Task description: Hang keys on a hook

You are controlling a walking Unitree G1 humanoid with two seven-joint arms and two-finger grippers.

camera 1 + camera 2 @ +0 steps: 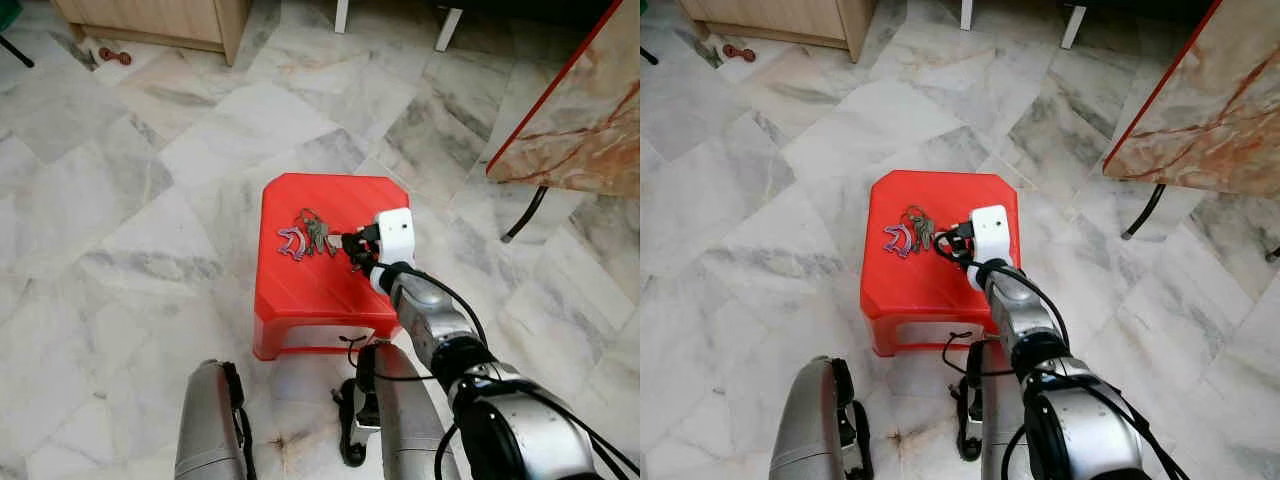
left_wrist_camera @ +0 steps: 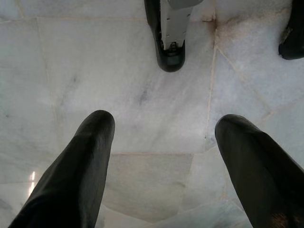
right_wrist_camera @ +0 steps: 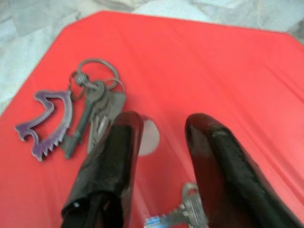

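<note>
Marble floor tiles [image 1: 130, 200], grey-veined and pale, spread under a red plastic stool [image 1: 300, 290] that stands in front of the robot.

At the right gripper [image 3: 161, 128], the two black fingers [image 3: 114, 156] are spread apart with a gap between them, hovering low over the stool's top and holding nothing. Between and beneath them lies a single silver key [image 3: 183, 213], blurred, and a small round pale spot in the red plastic shows in the gap. Just beside the left-hand finger in the right wrist view rests the bunch of keys [image 3: 92, 107]: several grey keys on a metal ring, joined to a purple jagged-edged charm [image 3: 50, 121]. From the head views the bunch [image 1: 308, 234] lies on the stool's middle, just to the left of the gripper's white housing [image 1: 392, 237]. No writing or brand can be read on any key or on the charm.

The left gripper [image 2: 161, 142] hangs low over the floor, fingers wide apart and empty, with the robot's black foot [image 2: 170, 42] beyond them.

Farther out, a wooden cabinet [image 1: 160, 25] stands at the back left, and a marble-patterned panel with a red edge [image 1: 580, 110] leans at the right.
</note>
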